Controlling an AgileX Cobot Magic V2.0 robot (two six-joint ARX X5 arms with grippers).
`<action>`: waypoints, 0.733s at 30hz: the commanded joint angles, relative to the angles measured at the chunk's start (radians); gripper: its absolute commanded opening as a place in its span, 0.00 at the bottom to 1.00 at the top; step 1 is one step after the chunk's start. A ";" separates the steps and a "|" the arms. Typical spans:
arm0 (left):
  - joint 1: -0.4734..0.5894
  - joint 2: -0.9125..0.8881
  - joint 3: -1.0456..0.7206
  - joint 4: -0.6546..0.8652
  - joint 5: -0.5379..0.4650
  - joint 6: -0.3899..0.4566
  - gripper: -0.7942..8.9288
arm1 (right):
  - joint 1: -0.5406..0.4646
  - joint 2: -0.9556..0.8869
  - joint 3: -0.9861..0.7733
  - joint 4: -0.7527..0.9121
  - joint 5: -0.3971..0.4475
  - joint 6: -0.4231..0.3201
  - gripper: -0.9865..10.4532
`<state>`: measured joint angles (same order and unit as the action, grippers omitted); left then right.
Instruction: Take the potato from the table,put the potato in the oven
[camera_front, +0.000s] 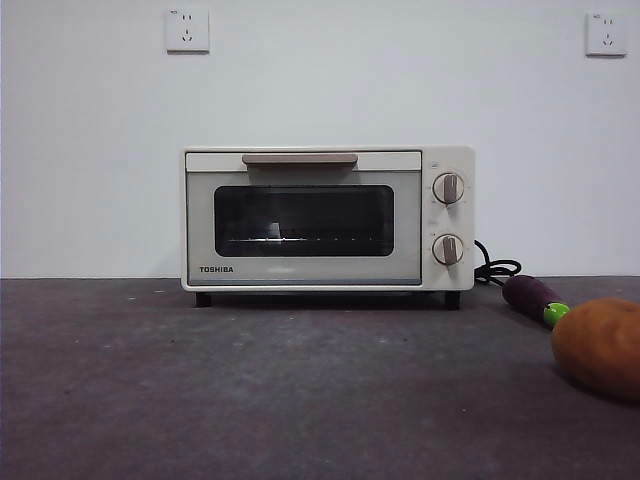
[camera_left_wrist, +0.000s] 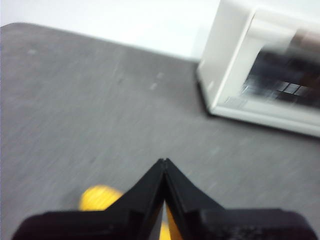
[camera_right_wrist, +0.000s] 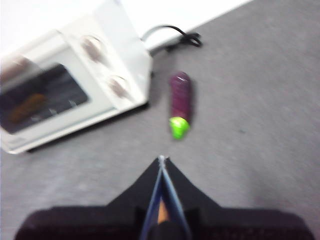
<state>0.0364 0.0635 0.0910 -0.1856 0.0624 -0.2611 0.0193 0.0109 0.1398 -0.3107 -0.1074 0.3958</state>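
Observation:
The orange-brown potato (camera_front: 600, 345) lies on the dark grey table (camera_front: 250, 390) at the far right, cut by the picture's edge. The cream-white oven (camera_front: 328, 218) stands at the back centre with its glass door closed. No arm shows in the front view. My left gripper (camera_left_wrist: 164, 161) is shut and holds nothing, above bare table off the oven's (camera_left_wrist: 260, 65) left corner. My right gripper (camera_right_wrist: 161, 159) is also shut and holds nothing, hovering a little short of the eggplant, with the oven (camera_right_wrist: 75, 80) beyond it. Neither wrist view clearly shows the potato.
A purple eggplant with a green tip (camera_front: 534, 298) lies between the oven and the potato; the right wrist view also shows the eggplant (camera_right_wrist: 180, 102). The oven's black cable (camera_front: 495, 270) coils behind it. A blurred yellow patch (camera_left_wrist: 100, 197) sits under the left jaws.

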 joint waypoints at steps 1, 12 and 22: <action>0.002 0.026 0.072 0.014 0.046 -0.081 0.08 | 0.000 0.000 0.103 -0.103 -0.027 0.059 0.08; 0.002 0.321 0.402 -0.017 0.134 -0.084 0.08 | 0.000 0.078 0.423 -0.301 -0.061 0.098 0.08; -0.008 0.684 0.694 -0.049 0.357 -0.084 0.08 | 0.000 0.345 0.680 -0.391 -0.204 0.041 0.08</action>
<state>0.0330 0.7158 0.7601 -0.2352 0.3988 -0.3420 0.0193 0.3283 0.7998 -0.7025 -0.2958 0.4690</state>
